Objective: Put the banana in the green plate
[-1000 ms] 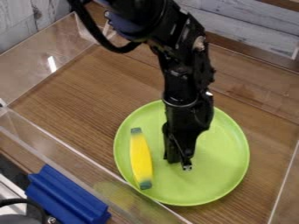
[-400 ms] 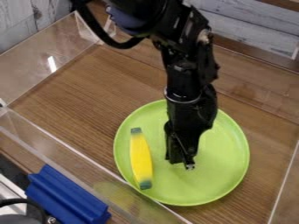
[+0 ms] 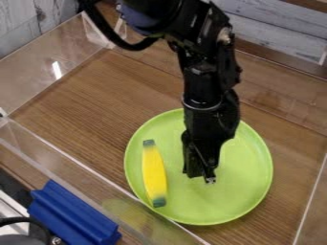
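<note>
One black robot arm (image 3: 192, 57) reaches down from the upper middle of the frame, its gripper (image 3: 201, 175) pointing straight down over the middle of the green plate (image 3: 250, 153), jaws drawn together and holding nothing. The tips sit at or just above the plate's surface; contact cannot be told from this angle.

The banana (image 3: 153, 173) lies inside the plate on its left side, along the rim, with its dark green tip toward the bottom of the frame. It lies left of the gripper, apart from it, with a strip of bare green between the two.

The plate rests on a wooden tabletop (image 3: 115, 100) in the lower right of the frame. Its right edge comes near the frame's right side and its lower rim near the table's front edge. Right of the gripper, the plate's surface is bare up to the rim.

Clear plastic walls (image 3: 38, 57) border the table along the left and the front, with a pale wall behind at the top. Bare wood stretches across the centre and upper left, from the plate to the left wall. A blue ridged block (image 3: 71, 218) sits in the lower left corner, outside the front wall and well apart from the plate.
</note>
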Tool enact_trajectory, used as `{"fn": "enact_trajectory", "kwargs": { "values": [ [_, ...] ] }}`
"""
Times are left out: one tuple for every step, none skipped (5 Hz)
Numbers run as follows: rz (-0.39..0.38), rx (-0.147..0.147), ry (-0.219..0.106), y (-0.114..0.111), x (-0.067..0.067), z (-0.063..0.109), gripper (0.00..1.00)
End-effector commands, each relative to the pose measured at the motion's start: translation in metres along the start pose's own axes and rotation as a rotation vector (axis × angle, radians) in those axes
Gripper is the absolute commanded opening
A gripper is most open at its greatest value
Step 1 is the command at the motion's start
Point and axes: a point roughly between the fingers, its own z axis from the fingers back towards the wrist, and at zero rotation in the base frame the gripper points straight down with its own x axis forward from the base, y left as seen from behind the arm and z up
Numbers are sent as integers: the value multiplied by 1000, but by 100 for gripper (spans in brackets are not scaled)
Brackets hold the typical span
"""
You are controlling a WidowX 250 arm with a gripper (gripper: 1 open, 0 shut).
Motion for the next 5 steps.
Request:
{"fn": "enact_trajectory", "kwargs": {
  "values": [
    [-9, 36, -58, 2, 11, 16, 0],
    [-7, 32, -61, 0, 11, 16, 0],
    [-5, 29, -63, -2, 12, 15, 0],
    [-2, 26, -66, -3, 12, 15, 0],
    [0, 24, -68, -5, 13, 15, 0]
  ]
}}
